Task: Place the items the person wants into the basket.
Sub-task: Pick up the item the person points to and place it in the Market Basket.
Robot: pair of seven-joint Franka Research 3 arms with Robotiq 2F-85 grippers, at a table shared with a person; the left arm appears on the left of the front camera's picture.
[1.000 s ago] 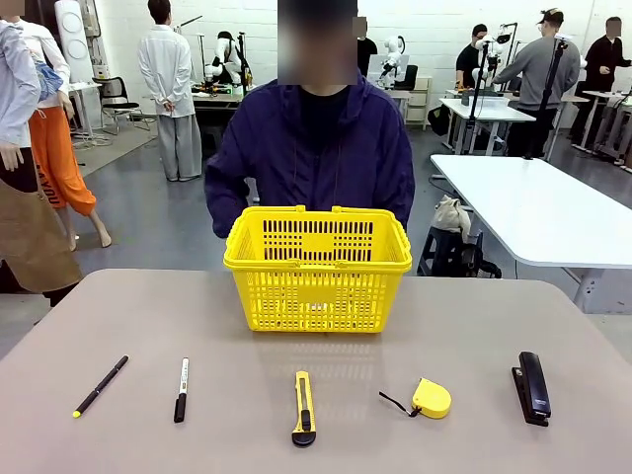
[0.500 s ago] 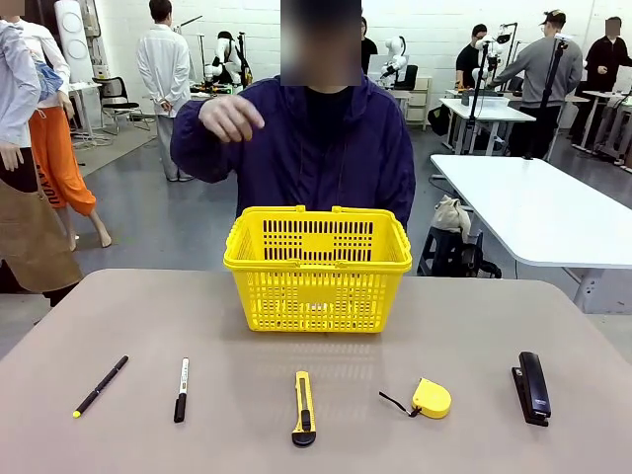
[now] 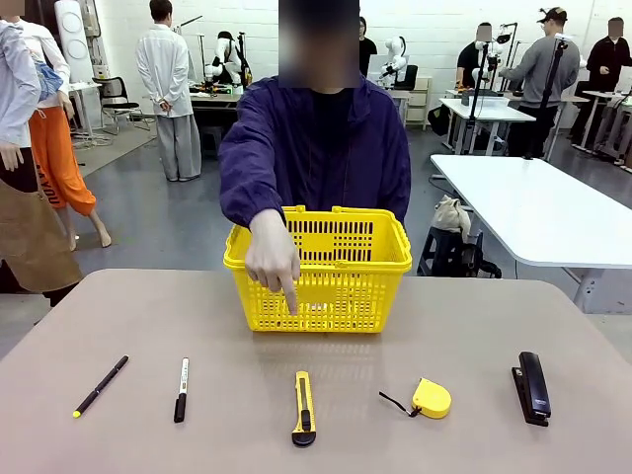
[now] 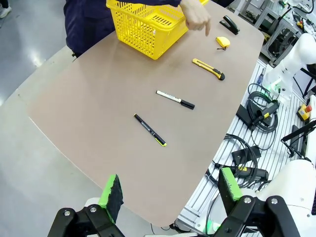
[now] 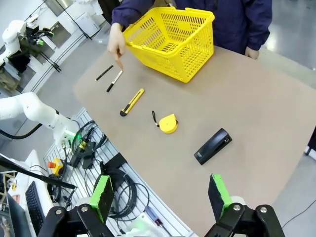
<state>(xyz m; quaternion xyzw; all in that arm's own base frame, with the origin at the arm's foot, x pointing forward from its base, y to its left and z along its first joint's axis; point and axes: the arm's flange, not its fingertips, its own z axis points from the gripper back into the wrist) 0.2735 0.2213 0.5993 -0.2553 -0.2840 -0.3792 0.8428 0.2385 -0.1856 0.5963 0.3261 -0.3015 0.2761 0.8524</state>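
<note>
Both left gripper (image 4: pixel 169 177) and right gripper (image 5: pixel 160 180) open, utility knife (image 3: pixel 303 408) on table (image 3: pixel 118 316) before yellow basket (image 3: pixel 348 296)

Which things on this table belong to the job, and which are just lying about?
Job: yellow basket, utility knife, person's pointing hand.
Lying about: yellow-tipped pen, tape measure, black marker, black stapler.

Person's hand (image 3: pixel 270 257) covers part of the basket (image 3: pixel 346 296) front wall, and the basket hides the person's waist. In the left wrist view the basket's far side is cut by the top edge. Marker (image 3: pixel 181 389) print is too small to read. The desk (image 3: pixel 128 316) near edge is cropped in the front view.
</note>
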